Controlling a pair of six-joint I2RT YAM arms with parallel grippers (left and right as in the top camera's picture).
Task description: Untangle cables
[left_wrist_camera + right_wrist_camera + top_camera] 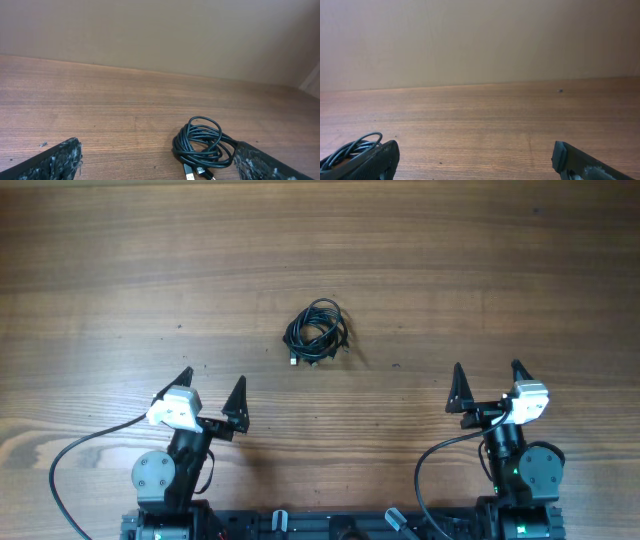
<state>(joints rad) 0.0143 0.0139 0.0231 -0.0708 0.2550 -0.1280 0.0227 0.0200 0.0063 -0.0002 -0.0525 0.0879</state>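
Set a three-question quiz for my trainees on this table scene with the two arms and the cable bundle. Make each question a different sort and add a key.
1. Multiple choice: the cables lie on the table as
A) one wound bundle
B) one line stretched out straight
C) two separate piles
2. Fill in: the left pincer and the right pincer both stand ____ (open or shut).
3. True or false: the left pincer is touching the cables.

Key: 1 A; 2 open; 3 false, as bare table shows between that pincer and the bundle.
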